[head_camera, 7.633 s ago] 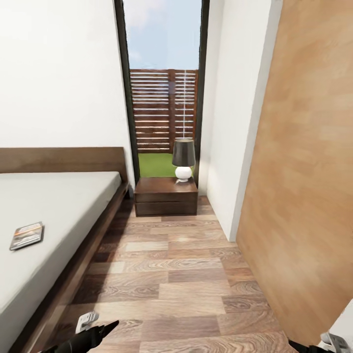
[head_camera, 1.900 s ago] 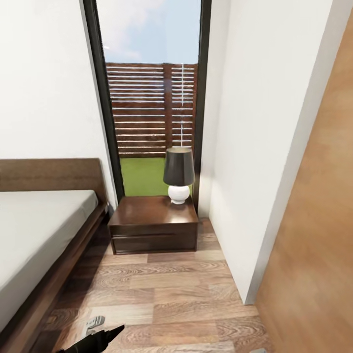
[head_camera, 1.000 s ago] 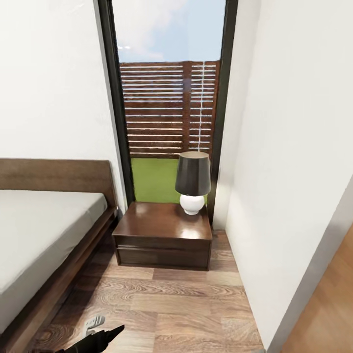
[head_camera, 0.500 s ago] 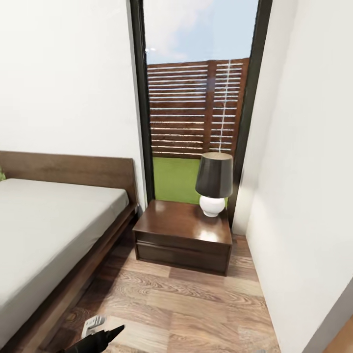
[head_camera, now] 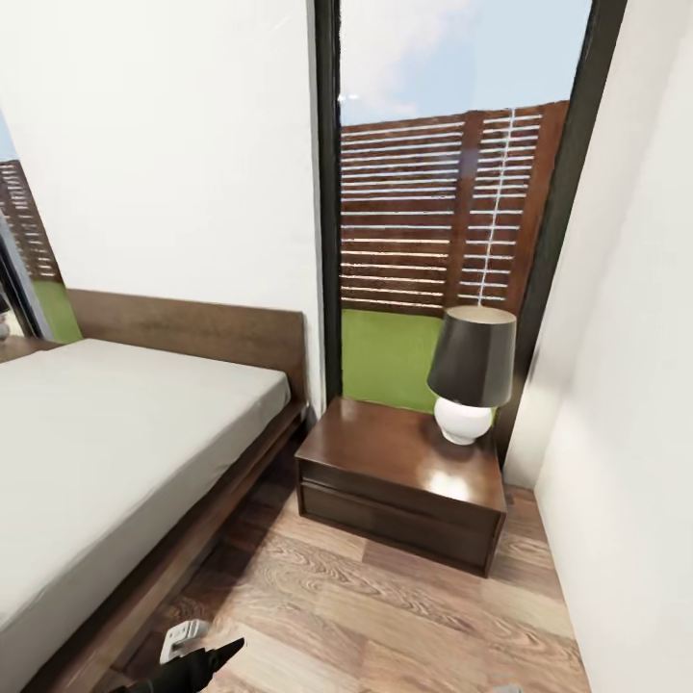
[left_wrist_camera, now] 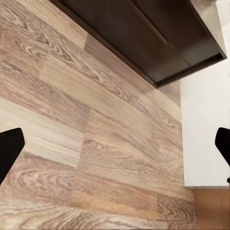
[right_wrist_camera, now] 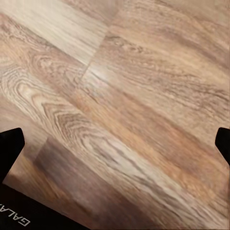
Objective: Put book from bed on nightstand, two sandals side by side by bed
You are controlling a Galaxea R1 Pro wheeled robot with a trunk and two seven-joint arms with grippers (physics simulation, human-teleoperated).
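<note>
Wrist views: left end effector [left_wrist_camera: 115, 148], right end effector [right_wrist_camera: 115, 143] wide open, empty.

Black left arm [head_camera: 192, 664], white clip; black fingertips [left_wrist_camera: 8, 151]; white "GALA" lettering on the right gripper.

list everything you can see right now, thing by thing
bed: one, light-grey mattress, dark brown frame and headboard, at the head view's left
nightstand: two, one at the left edge beyond the bed, one glossy dark brown, between the bed and the white wall
lamp: two, one just showing at the left edge, one with dark shade, white round base, on the right nightstand's far corner
window: two, one at the left edge, one tall, dark-framed, behind the right nightstand; slatted brown fence and green grass outside
floor: wood planks, brown
left gripper: one, black, open over the floor
right gripper: one, black, open over the floor
</note>
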